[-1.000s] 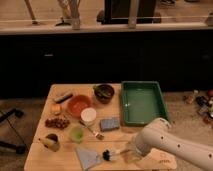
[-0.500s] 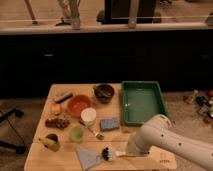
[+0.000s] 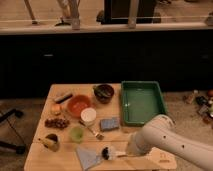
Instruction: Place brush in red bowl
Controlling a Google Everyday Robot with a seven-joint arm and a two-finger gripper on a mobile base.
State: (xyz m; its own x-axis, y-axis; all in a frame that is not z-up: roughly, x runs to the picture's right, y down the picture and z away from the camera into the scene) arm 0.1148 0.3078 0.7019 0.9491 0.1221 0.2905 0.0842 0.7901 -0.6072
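The brush (image 3: 107, 152) lies near the table's front edge, its black bristle head resting at the edge of a blue-grey cloth (image 3: 88, 157) and its white handle pointing right. My gripper (image 3: 128, 151) is at the right end of the handle, at the tip of my white arm (image 3: 155, 137), which covers most of it. The red bowl (image 3: 78, 105) sits upright on the left-middle of the table, well behind the brush and to its left.
A white cup (image 3: 88, 116), a green cup (image 3: 76, 133), a brown-handled utensil (image 3: 93, 132) and a blue sponge (image 3: 109, 123) lie between brush and bowl. A dark brown bowl (image 3: 103, 93) and a green tray (image 3: 142, 102) stand further back. Grapes (image 3: 56, 122) and fruit are at the left.
My arm has risen a little. The brush has turned slightly; the other things have not moved.
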